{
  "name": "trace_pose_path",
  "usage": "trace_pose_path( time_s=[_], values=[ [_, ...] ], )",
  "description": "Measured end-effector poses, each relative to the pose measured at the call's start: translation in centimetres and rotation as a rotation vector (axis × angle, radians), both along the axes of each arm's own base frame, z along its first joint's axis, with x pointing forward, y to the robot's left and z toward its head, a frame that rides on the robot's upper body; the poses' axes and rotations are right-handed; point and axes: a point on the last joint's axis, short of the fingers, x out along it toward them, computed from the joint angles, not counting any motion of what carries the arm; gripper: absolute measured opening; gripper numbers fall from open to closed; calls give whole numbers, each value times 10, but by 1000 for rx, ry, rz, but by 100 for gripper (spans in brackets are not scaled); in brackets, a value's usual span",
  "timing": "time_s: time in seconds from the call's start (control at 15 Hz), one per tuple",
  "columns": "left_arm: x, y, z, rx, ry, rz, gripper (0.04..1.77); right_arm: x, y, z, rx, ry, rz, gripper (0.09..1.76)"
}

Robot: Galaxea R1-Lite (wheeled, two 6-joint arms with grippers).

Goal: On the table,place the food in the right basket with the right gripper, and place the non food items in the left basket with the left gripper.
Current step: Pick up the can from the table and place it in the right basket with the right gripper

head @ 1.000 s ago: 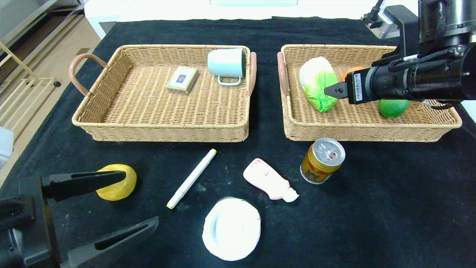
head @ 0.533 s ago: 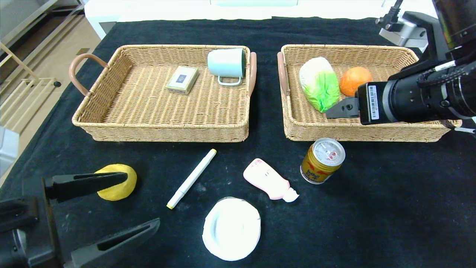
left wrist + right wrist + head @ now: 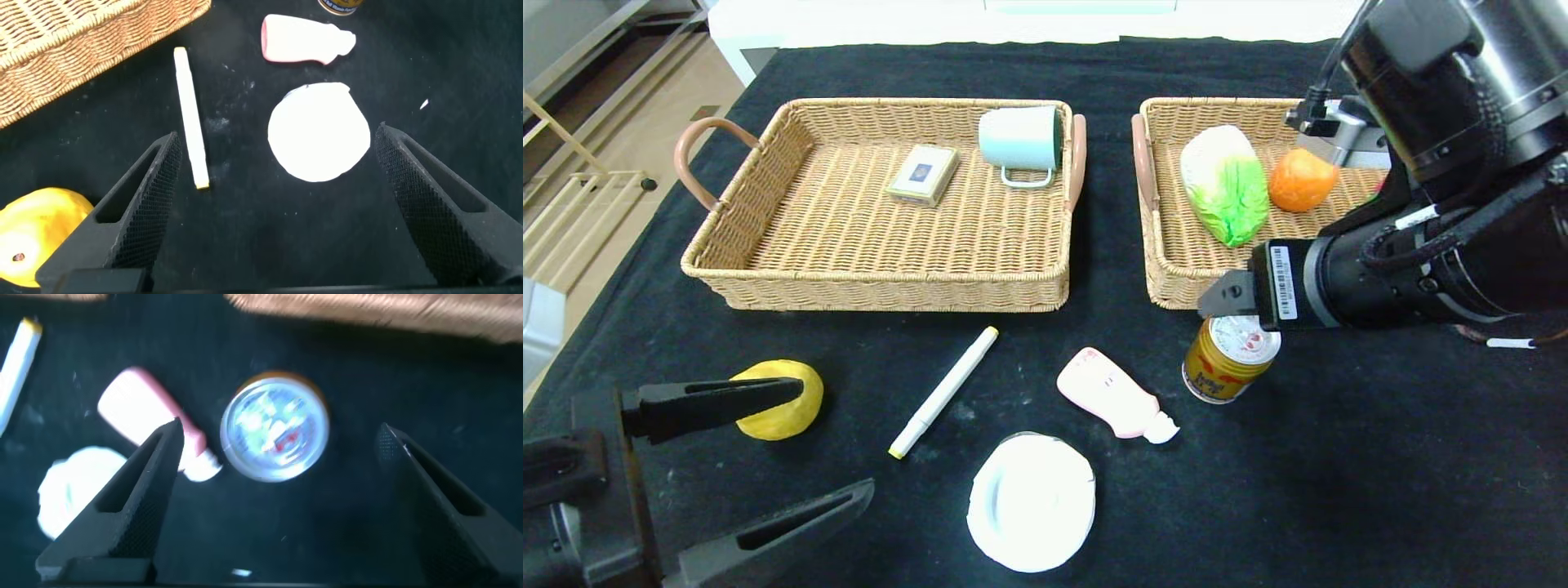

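Near left, the left gripper (image 3: 760,449) waits with fingers spread beside the yellow fruit (image 3: 780,399), empty. Further right, the right gripper (image 3: 274,469), jaws wide apart, hangs over the upright drink can (image 3: 1230,351), likely lining up a grasp. The right basket (image 3: 1176,286) lies just beyond.

Right hand (image 3: 1217,298) hides the right basket (image 3: 1168,282) near rim; drink can (image 3: 341,5) partly hidden too
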Motion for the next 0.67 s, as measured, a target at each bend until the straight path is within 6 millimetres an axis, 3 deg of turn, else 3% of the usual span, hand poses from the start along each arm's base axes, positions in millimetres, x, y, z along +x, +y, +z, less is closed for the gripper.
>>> trace_pose_path(
  time_s=[0.2,0.67],
  values=[
    [-1,0,1,-2,-4,0,172,-1,9,-1,4,39,-12,170],
    [-2,1,1,9,-13,-3,172,25,13,-18,-27,76,-114,170]
  ],
)
